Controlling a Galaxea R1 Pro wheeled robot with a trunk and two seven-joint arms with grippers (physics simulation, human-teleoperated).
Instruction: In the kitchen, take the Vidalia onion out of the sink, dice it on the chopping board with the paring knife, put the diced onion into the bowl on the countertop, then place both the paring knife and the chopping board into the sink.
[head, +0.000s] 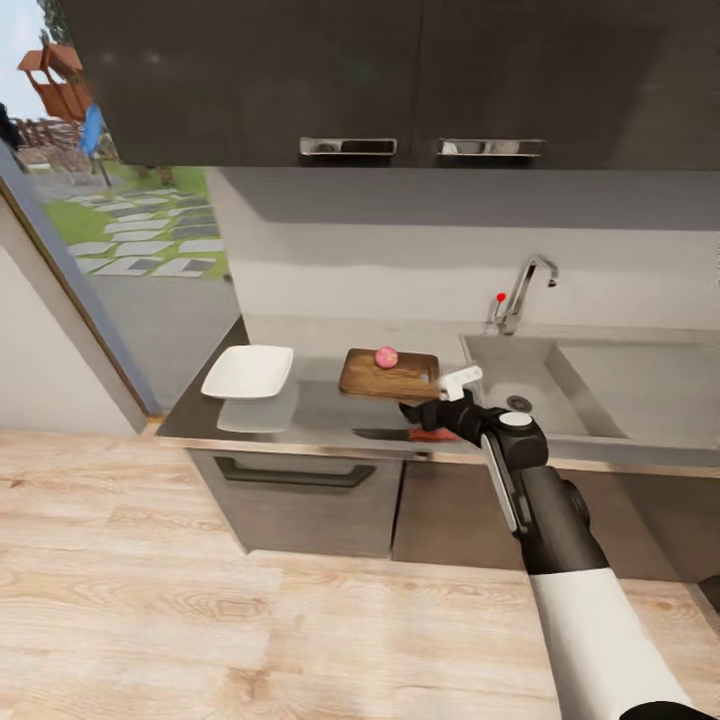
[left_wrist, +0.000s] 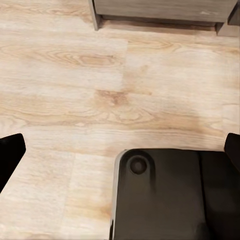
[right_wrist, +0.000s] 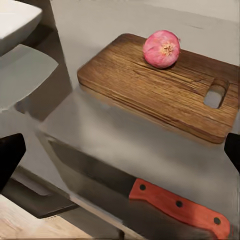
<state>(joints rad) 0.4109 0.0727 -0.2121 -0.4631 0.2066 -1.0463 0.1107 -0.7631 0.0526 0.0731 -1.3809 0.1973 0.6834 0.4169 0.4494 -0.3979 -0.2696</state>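
One small round pinkish-red Vidalia onion (right_wrist: 161, 48) sits whole on dark brown wooden chopping board (right_wrist: 160, 87) w/ slot handle, near the board's far edge; board lies on glossy grey steel-look countertop (head: 300, 420), between shallow white squarish bowl (head: 248, 371) and grey steel sink (head: 590, 385). Paring knife w/ red-orange riveted handle (right_wrist: 180, 207) lies flat at counter's front edge, apart from board, blade pointing toward bowl side. Right gripper (head: 425, 412) hovers just above knife handle; wrist view shows its dark fingertips at both frame edges, i.e. jaws wide apart, holding nothing. Left gripper (left_wrist: 120, 155) points at pale wood floor (left_wrist: 100, 90), jaws likewise spread, empty.

Risks (judged): knife lies so near the counter lip that an off-centre pinch or nudge could push it off onto floor; flat thin handle may slip or rotate in grip.

View diffs: head view gives bowl–board–sink layout & tap w/ red knob (head: 501, 297); right wrist view resolves handle rivets, blade direction, board grain. Left wrist view adds cabinet base (left_wrist: 160, 10)
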